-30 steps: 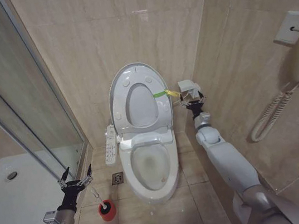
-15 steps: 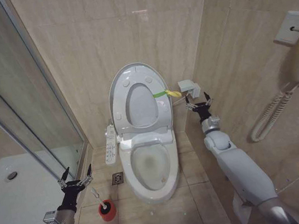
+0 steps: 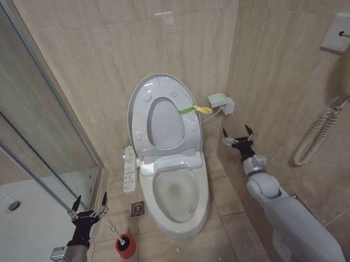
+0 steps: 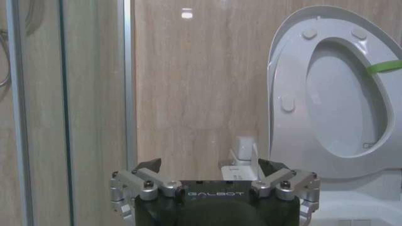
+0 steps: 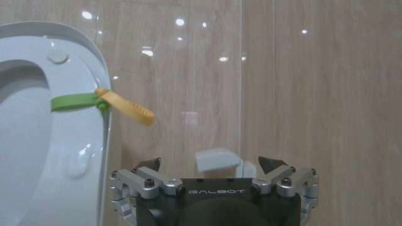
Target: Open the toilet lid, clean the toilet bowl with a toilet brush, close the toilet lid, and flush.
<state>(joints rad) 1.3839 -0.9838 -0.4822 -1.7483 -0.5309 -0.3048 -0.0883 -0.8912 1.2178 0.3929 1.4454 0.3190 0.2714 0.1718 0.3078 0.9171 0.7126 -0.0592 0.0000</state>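
Against the back wall stands the toilet bowl (image 3: 175, 197), the landmark for all else. Toilet lid (image 3: 140, 119) is raised upright against the wall, with the seat ring (image 3: 164, 124) up against it; round bumpers show on the ring's underside. Green-yellow strap (image 3: 195, 109) is looped over the lid's right edge, its yellow tab hanging free toward the side wall.

Right of the bowl, level with its rear seat unit: right gripper (image 3: 239, 138), fingers spread apart, holding nothing, just below a small white wall box (image 3: 222, 103) and clear of the strap. Right wrist view shows the strap (image 5: 84, 101) and lid edge (image 5: 63, 155) ahead and to one side of the spread fingers.

Left of the bowl, on the floor: toilet brush (image 3: 109, 228) standing tilted in its red holder (image 3: 125, 246). Left gripper (image 3: 88, 208) hangs just above the handle, fingers apart, not touching it. Button panel (image 3: 128, 168) runs along the bowl's left side. Floor drain (image 3: 137, 209) lies between bowl and holder.

Writing: "GALBOT" reads on both gripper bodies in the wrist views. No other lettering legible.
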